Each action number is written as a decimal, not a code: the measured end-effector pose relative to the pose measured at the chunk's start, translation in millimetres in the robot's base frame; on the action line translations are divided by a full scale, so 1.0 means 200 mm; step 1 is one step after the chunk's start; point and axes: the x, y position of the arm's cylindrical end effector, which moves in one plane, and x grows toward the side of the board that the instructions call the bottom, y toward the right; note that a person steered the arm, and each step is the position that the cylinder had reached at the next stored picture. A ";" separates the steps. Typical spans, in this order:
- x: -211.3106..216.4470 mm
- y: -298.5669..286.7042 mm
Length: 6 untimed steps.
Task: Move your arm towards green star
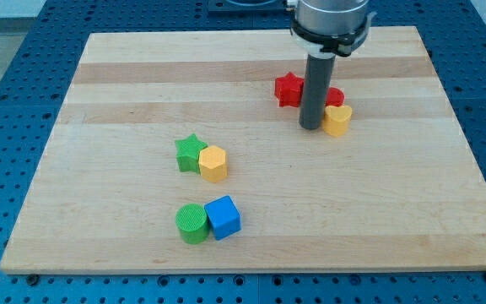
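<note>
The green star (189,153) lies left of the board's middle, touching a yellow hexagon block (213,162) on its right. My tip (310,127) is far to the star's upper right, resting on the board between a red star (288,89) and a yellow block (337,120). A red block (335,96) is partly hidden behind the rod.
A green cylinder (192,223) and a blue cube (223,217) touch each other near the view's bottom, below the green star. The wooden board (99,101) lies on a blue perforated table (7,51).
</note>
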 end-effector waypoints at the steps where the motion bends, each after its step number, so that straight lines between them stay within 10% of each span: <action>1: 0.06 -0.23; 6: 0.31 -1.24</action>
